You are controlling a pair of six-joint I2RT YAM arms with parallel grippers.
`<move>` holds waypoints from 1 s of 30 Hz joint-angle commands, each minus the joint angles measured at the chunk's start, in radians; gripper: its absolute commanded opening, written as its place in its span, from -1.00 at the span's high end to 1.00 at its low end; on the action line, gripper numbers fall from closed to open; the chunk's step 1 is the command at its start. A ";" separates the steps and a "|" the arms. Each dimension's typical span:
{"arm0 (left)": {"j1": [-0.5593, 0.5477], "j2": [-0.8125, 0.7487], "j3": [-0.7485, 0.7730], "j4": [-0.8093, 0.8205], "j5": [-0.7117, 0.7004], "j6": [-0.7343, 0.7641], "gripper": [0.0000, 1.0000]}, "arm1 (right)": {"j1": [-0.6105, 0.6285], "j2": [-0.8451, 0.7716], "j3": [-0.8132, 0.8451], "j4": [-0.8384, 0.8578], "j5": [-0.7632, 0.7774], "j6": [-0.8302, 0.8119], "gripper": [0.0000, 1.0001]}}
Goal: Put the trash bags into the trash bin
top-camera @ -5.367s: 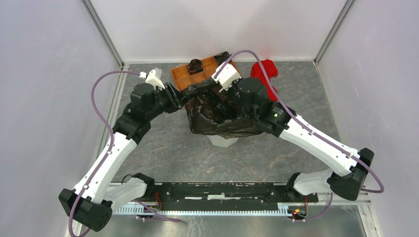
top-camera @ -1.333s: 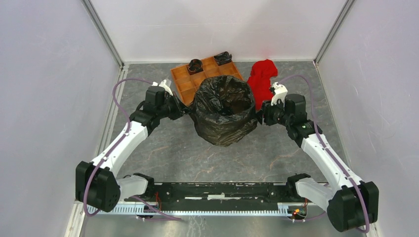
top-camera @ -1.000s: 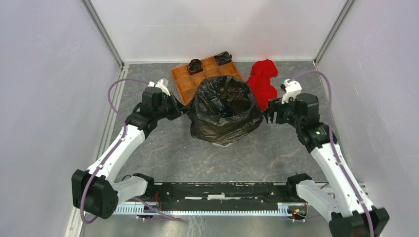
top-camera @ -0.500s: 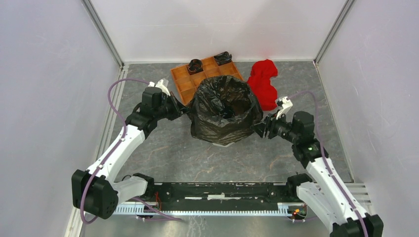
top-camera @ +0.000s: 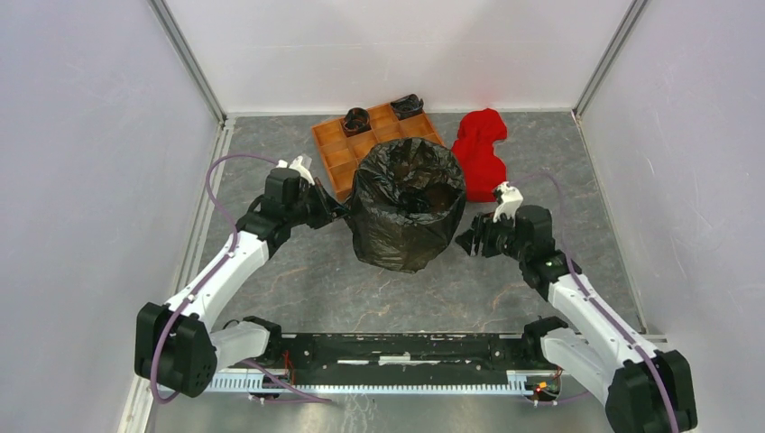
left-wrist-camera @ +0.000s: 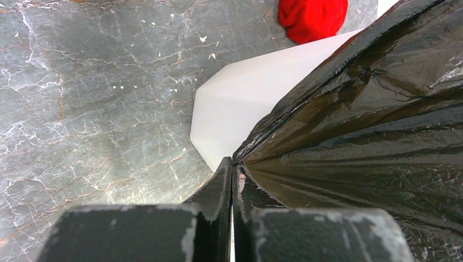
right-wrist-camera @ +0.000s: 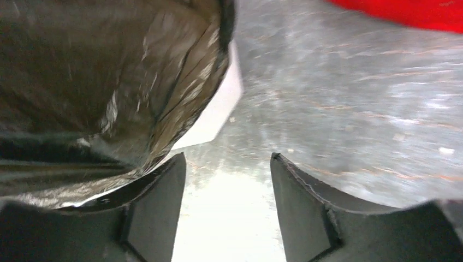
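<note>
Grey marbled tabletop (top-camera: 298, 271) boxed by white walls (top-camera: 90, 180) on three sides, with broad room to move at the left and along the near edge. Left gripper (top-camera: 341, 213) clamped tight, its fingers (left-wrist-camera: 218, 188) pinching a fold of the large glossy black plastic trash bag (top-camera: 406, 212) at its left flank. Flat orange-brown compartment tray (top-camera: 336, 149) sits just behind, two small dark bundles (top-camera: 355, 120) in its far cells. Bag is drawn over the tall white plastic trash bin (left-wrist-camera: 235, 109) at table centre. Its mouth gapes upward and the plastic hangs down the outer walls, white faceted wall showing below the hem. Right gripper (top-camera: 463, 242) low beside the bag's right side, jaws apart, grasping nothing; contact with the plastic unclear. Crumpled red cloth (top-camera: 478, 153) behind it, then open floor to the right wall.
</note>
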 commanded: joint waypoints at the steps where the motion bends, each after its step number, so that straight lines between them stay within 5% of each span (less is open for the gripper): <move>1: 0.005 -0.014 0.015 0.020 -0.008 0.004 0.95 | 0.001 -0.062 0.192 -0.327 0.336 -0.133 -0.37; 8: 0.005 -0.004 0.019 0.023 -0.003 0.016 0.93 | 0.002 -0.099 0.526 -0.561 0.519 -0.245 -0.57; 15: 0.005 -0.003 0.026 0.034 -0.002 0.017 0.91 | 0.061 0.112 0.869 -0.487 0.073 -0.305 -0.71; 19: 0.005 -0.010 0.023 0.038 0.011 0.012 0.91 | 0.277 0.259 1.031 -0.483 0.125 -0.314 -0.70; 24: 0.005 -0.023 0.013 0.043 0.001 0.009 0.90 | 0.444 0.427 1.106 -0.525 0.191 -0.341 -0.47; 30: 0.006 -0.037 0.003 0.047 0.012 -0.002 0.90 | 0.560 0.591 1.098 -0.595 0.505 -0.401 -0.02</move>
